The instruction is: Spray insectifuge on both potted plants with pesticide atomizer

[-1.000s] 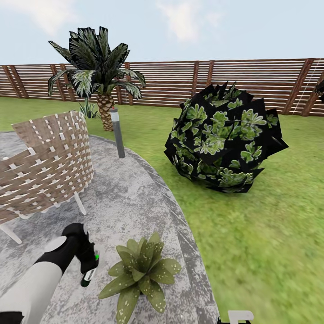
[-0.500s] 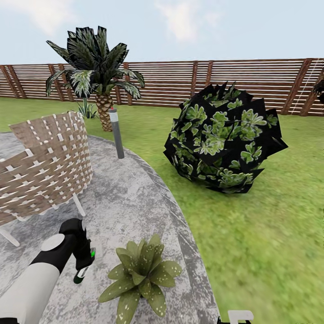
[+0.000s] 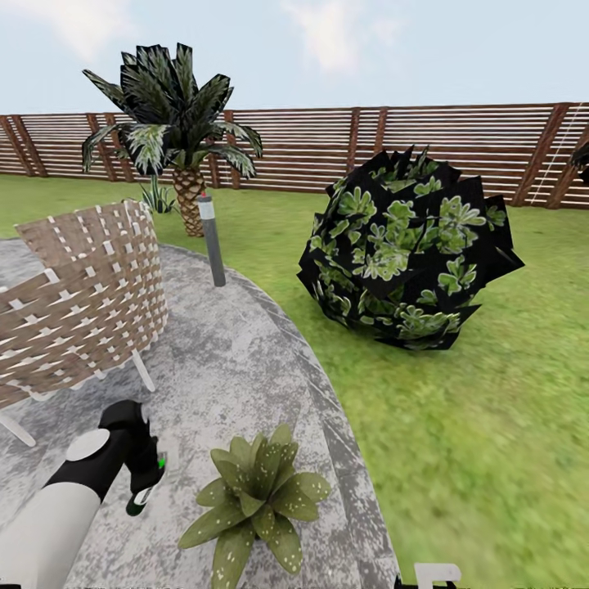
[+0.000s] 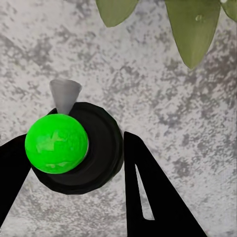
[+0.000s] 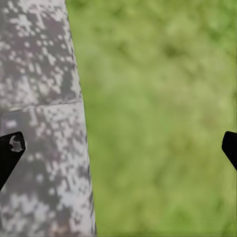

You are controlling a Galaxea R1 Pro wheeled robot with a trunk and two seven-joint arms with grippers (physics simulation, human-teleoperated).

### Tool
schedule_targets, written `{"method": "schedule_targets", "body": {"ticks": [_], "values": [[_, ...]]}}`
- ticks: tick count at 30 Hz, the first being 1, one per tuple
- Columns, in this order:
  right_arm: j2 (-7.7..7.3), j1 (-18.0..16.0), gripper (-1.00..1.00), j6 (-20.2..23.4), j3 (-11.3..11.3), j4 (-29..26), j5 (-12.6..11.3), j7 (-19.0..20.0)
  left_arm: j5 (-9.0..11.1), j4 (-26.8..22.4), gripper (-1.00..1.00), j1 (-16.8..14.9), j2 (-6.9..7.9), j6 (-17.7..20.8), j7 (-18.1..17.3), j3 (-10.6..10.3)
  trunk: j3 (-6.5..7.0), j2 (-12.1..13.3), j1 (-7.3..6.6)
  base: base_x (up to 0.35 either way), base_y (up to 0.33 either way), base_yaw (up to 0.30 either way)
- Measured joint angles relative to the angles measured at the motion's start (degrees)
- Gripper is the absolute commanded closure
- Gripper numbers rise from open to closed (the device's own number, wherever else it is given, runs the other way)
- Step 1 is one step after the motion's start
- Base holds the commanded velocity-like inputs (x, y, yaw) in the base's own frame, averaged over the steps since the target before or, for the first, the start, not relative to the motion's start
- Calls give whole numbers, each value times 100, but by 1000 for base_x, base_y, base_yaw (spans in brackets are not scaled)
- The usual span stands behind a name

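Lawn (image 3: 491, 425) and wooden fence (image 3: 425, 147) far beyond left gripper. Mottled grey patio (image 3: 237, 360) under left gripper. Dark bush (image 3: 405, 249) well ahead, to its right. Wicker chair (image 3: 82, 303) ahead of left gripper, to its left. Potted plant (image 3: 258, 495) near left gripper, to its right, on patio. Left gripper (image 3: 143, 491) closed on pesticide atomizer (image 4: 74, 148), green cap, grey nozzle over paving. Right gripper (image 5: 118, 148) spread wide, empty, over patio edge and grass.
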Motion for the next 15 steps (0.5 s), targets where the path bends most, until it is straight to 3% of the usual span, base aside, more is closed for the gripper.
{"method": "schedule_targets", "body": {"ticks": [11, 15], "values": [[0, 0, -100, 0, 6, 8, -1, -8, -8, -306, 100, -86, -157, 35, -53, -39, -151, -201, 110, 0, 0, 0], [0, 0, -100, 0, 6, 11, 1, -8, -62, -322, 100, -95, -395, 28, -68, -56, -151, -201, 110, 0, 0, 0]]}}
